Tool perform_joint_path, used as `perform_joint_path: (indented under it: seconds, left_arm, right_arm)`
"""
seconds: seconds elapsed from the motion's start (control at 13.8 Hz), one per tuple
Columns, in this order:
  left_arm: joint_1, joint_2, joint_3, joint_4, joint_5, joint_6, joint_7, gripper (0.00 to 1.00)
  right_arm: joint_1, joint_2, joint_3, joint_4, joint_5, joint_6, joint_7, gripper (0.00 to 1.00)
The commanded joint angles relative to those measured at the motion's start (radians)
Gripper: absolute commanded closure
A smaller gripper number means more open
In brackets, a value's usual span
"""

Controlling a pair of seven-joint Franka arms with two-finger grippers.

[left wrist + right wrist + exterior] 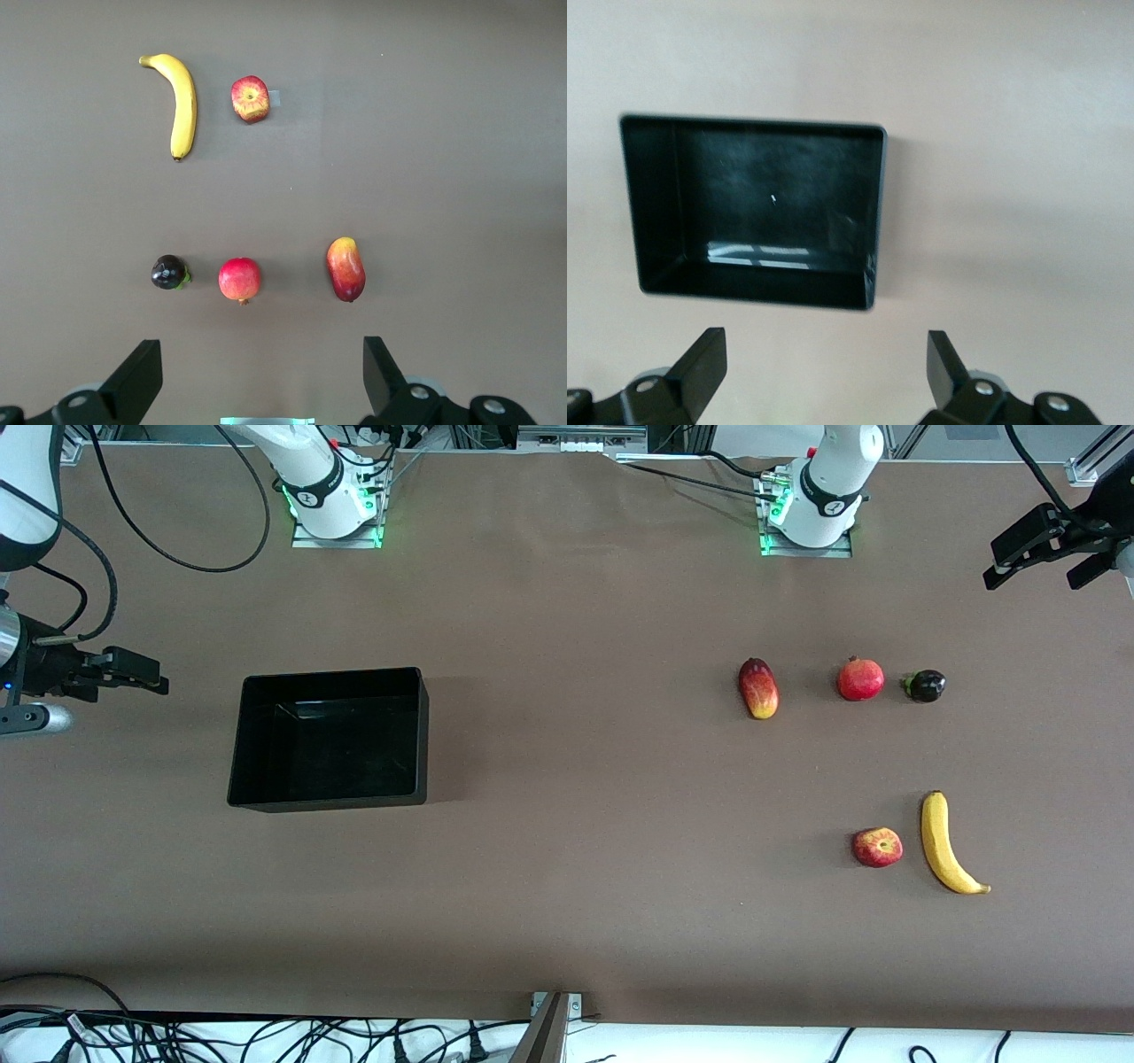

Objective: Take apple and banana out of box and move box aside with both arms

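Note:
The black box (328, 802) stands empty toward the right arm's end of the table, also in the right wrist view (877, 212). The red apple (877, 847) and the yellow banana (943, 841) lie side by side toward the left arm's end, nearer the front camera than the other fruits; the left wrist view shows the apple (251, 97) and banana (182, 106) too. My right gripper (151, 676) (827, 367) hangs open and empty beside the box, apart from it. My left gripper (1041, 571) (263, 372) hangs open and empty above the table's left-arm end, high over the fruits.
A red-yellow mango (758, 688) (345, 268), a red pomegranate (860, 678) (239, 279) and a small dark fruit (924, 685) (168, 272) lie in a row farther from the front camera than the apple. Bare brown table lies between box and fruits.

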Motion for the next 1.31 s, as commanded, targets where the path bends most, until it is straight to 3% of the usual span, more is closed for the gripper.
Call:
perform_joint_path:
  seconds: [0.0, 0.22, 0.36, 0.73, 1.24]
  left_arm:
    - [0.0, 0.013, 0.002, 0.002, -0.017, -0.006, 0.005, 0.0]
    - [-0.002, 0.014, 0.002, 0.005, -0.019, -0.006, -0.008, 0.0]
    - [-0.002, 0.014, 0.002, 0.005, -0.02, -0.006, -0.02, 0.0]
    - [-0.003, 0.014, 0.001, 0.008, -0.02, -0.006, -0.02, 0.0]
    - [-0.003, 0.016, 0.001, 0.015, -0.023, -0.006, -0.014, 0.0]
  right_arm:
    - [-0.078, -0.045, 0.092, -0.002, -0.064, -0.047, 0.014, 0.0]
    - [-0.322, -0.106, 0.345, -0.066, -0.07, 0.007, 0.017, 0.0]
    - [-0.43, -0.175, 0.453, -0.158, -0.086, 0.075, 0.014, 0.0]
    - [-0.562, -0.256, 0.555, -0.256, -0.093, 0.126, 0.014, 0.0]
    - [-0.544, -0.267, 0.557, -0.264, -0.096, 0.12, 0.014, 0.0]
